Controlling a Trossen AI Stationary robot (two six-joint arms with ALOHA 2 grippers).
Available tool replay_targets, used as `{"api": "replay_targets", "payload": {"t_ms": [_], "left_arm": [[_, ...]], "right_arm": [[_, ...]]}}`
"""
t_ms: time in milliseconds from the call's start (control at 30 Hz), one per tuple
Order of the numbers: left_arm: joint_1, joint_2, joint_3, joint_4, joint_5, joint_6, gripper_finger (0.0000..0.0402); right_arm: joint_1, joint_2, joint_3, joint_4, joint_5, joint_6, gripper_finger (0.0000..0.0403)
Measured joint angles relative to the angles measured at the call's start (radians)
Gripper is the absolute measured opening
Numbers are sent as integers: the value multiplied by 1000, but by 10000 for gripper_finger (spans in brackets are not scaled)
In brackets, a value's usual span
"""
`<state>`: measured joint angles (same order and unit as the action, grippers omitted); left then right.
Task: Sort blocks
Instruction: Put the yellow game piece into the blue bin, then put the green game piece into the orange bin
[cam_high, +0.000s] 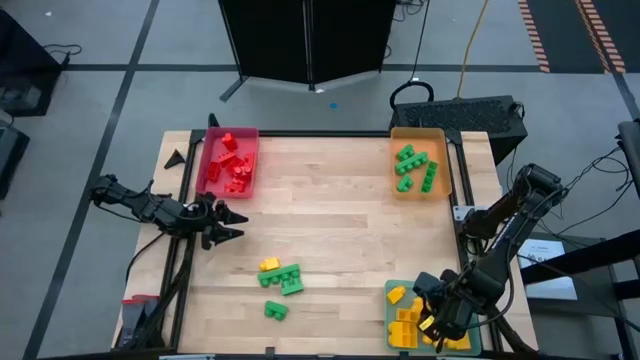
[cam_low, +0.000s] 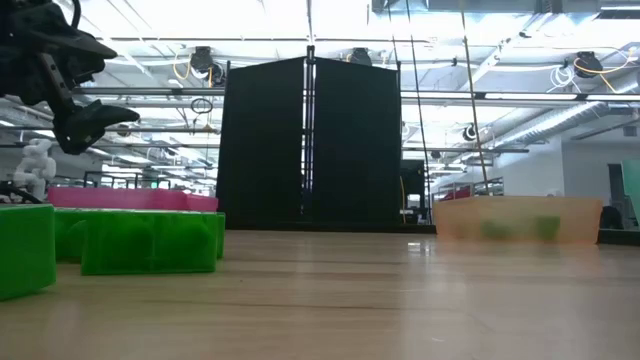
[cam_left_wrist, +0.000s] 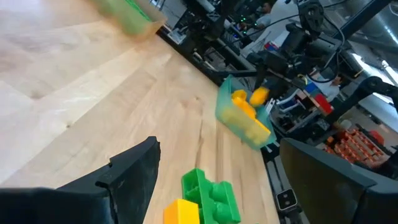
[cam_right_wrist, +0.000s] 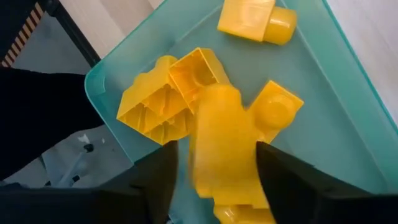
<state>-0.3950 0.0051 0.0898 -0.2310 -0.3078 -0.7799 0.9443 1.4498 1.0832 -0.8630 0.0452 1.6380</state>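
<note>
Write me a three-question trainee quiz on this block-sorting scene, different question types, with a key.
1. True or false: the orange tray holds green blocks.
2. The right gripper is over which tray? A red B orange C teal
3. Fill in: among the loose blocks on the table, the one that is not green is ____.

Key: 1 true. 2 C, the teal tray. 3 yellow.
</note>
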Motion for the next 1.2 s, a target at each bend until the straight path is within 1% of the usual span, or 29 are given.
{"api": "replay_targets", "payload": {"t_ms": [100, 167, 267, 367, 467, 567, 633, 700, 767, 867, 933, 1067, 1200], "left_arm": [[0, 0, 0, 0, -8, 0, 331], [0, 0, 0, -1, -15, 0, 331], [0, 0, 0, -2, -24, -1, 331], [0, 0, 0, -2, -49, -25, 331], [0, 0, 0, -3, -90, -26, 331], [0, 1, 0, -3, -146, -26, 331], [0, 1, 0, -3, -162, -26, 331], [0, 1, 0, -3, -163, -26, 331], [0, 1, 0, -3, -163, -27, 332], [0, 1, 0, -3, -163, -27, 332], [0, 1, 0, -3, -163, -26, 332], [0, 1, 2, -18, -163, -23, 332], [0, 1, 3, -23, -162, -24, 332]], "right_arm": [[0, 0, 0, 1, -38, 0, 239], [-4, 0, 0, 1, -67, 5, 255], [-28, -3, 1, 21, -72, 22, 264], [-91, -8, 24, 72, -5, -58, 261], [-194, -8, 47, 113, 110, -228, 253], [-328, -8, 69, 178, 229, -459, 248], [-420, -8, 71, 234, 296, -613, 245], [-510, -6, 71, 300, 338, -761, 243], [-596, 8, 72, 377, 354, -898, 242], [-704, 54, 71, 514, 329, -1035, 242], [-755, 86, 71, 619, 266, -1110, 242], [-806, 175, 72, 823, 169, -1209, 242], [-822, 298, 72, 1014, 85, -1249, 242]]}}
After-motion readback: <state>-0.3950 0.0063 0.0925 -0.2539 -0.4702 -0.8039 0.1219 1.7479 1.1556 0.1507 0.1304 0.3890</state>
